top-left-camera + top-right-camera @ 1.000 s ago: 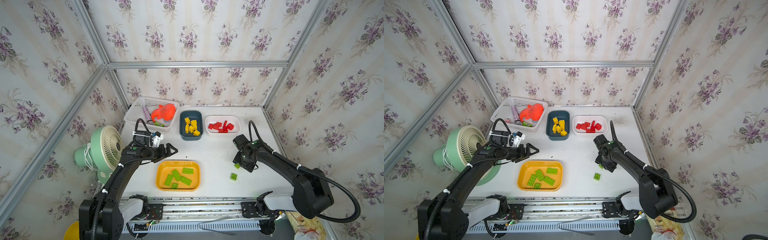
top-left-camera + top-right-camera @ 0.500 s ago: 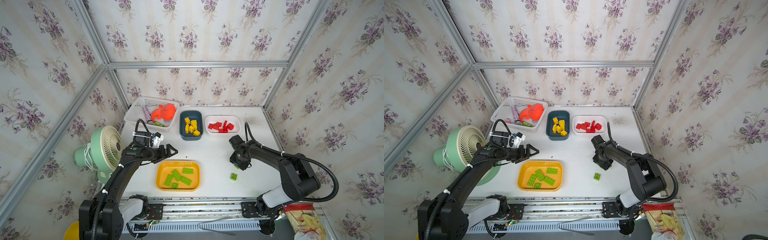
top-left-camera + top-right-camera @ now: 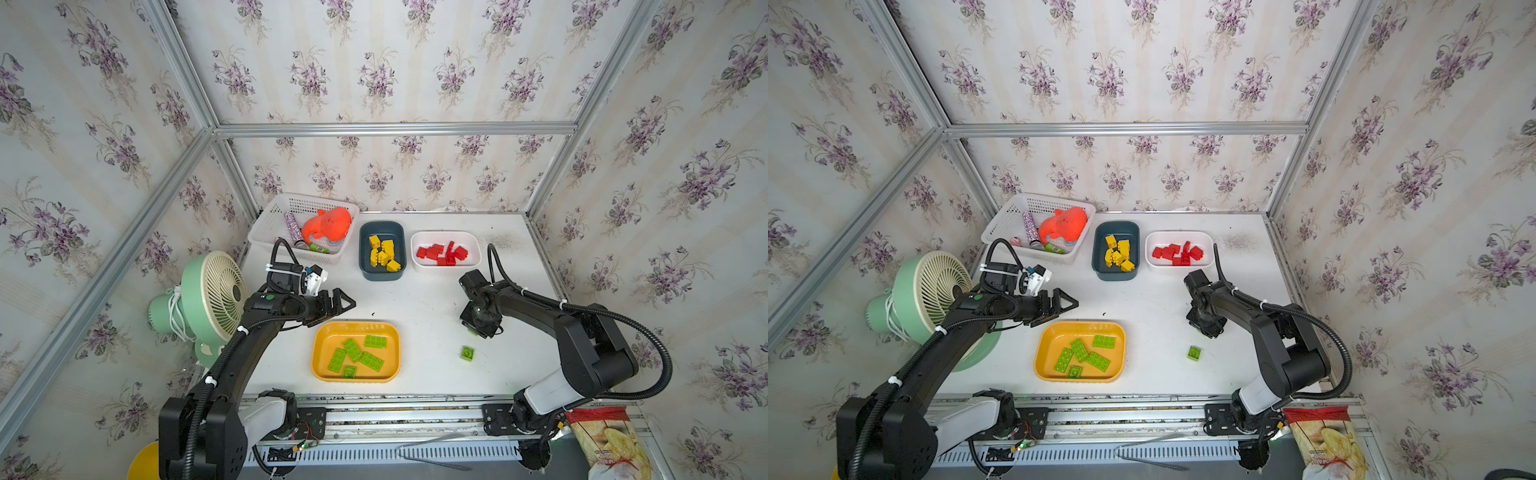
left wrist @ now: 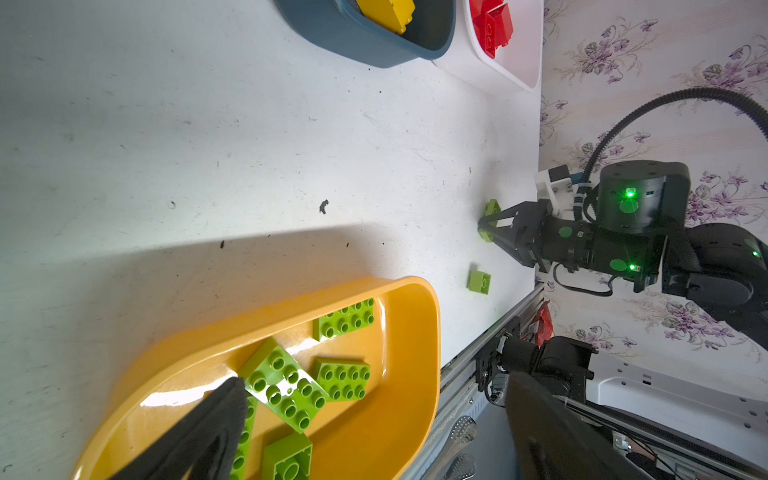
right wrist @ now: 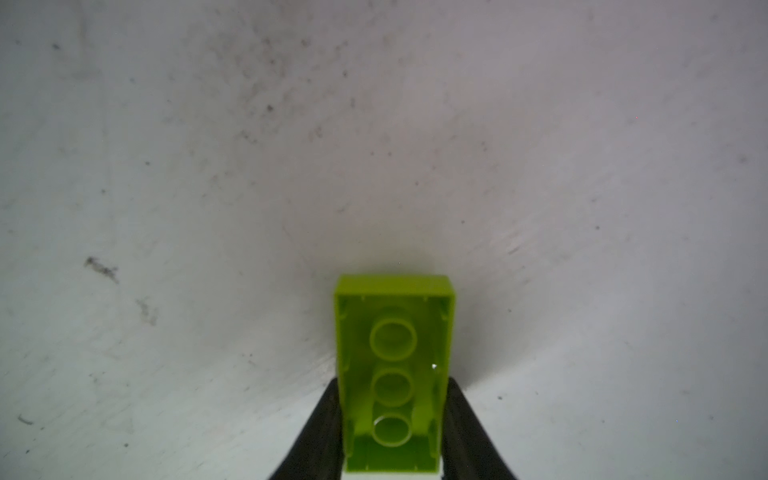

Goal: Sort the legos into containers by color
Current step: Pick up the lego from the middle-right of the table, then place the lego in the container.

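In the right wrist view my right gripper [image 5: 392,386] is shut on a long lime green lego [image 5: 392,332], hollow underside towards the camera, low over the white table. Both top views show that gripper [image 3: 478,329] [image 3: 1204,328] right of the middle. A square green lego [image 3: 467,353] [image 4: 478,282] lies loose nearer the front. My left gripper [image 3: 348,301] [image 4: 374,399] hangs open and empty over the far edge of the orange-yellow tray [image 3: 320,353], which holds several green legos [image 3: 358,353]. The teal tray [image 3: 381,227] holds yellow legos [image 3: 384,253]; the white tray [image 3: 474,246] holds red legos [image 3: 442,253].
A white lattice basket [image 3: 270,224] with an orange toy [image 3: 328,224] stands at the back left. A green fan [image 3: 208,295] sits off the table's left edge. A snack bag [image 3: 611,440] lies by the front rail. Papered walls close in three sides.
My right gripper has closed its jaws on the long green lego, and the right arm has shifted over it. The left arm has not moved.
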### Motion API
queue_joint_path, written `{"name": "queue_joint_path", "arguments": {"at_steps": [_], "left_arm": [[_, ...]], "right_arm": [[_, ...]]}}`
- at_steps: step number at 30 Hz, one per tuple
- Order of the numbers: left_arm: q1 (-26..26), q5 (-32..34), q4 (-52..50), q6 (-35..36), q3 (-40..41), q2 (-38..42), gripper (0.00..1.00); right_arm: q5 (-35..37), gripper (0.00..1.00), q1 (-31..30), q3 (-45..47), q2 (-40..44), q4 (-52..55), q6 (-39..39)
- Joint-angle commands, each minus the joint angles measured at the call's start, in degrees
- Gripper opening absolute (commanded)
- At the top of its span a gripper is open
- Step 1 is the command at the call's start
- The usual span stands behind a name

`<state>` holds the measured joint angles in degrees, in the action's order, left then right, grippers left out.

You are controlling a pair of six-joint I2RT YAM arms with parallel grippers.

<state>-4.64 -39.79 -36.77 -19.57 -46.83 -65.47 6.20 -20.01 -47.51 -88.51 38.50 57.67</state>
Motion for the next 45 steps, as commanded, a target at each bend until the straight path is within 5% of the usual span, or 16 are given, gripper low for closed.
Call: {"name": "queue_joint_path", "arguments": {"at_steps": [1,7,18,24,35,45], "left_arm": [[-0.01,-0.67,0.06,0.81,0.01,0.43,0.99],[0.02,-0.38,0.04,0.59,-0.42,0.57,0.99],[0.07,1.44,-0.63,0.08,-0.9,0.08,0.99],[0.06,2.37,-1.24,-0.09,-0.43,0.63,0.99],[0.07,2.78,-1.55,-1.08,1.96,2.8,0.99],[-0.1,-1.66,-1.37,-1.56,0.94,3.68,0.99]], "right_arm": [[-1.52,0.34,0.01,-1.36,1.92,-1.46,-5.55],[-8.34,0.31,-2.74,-6.6,4.22,-2.56,-15.87],[-18.92,0.31,-29.65,-18.2,2.6,-6.61,-40.22],[-22.44,0.31,-36.25,-18.53,-1.44,-6.16,-47.65],[-22.29,0.36,-37.93,-20.61,-9.2,-6.16,-51.48],[-16.83,0.62,-35.52,-21.26,-3.82,-2.62,-49.89]]}}
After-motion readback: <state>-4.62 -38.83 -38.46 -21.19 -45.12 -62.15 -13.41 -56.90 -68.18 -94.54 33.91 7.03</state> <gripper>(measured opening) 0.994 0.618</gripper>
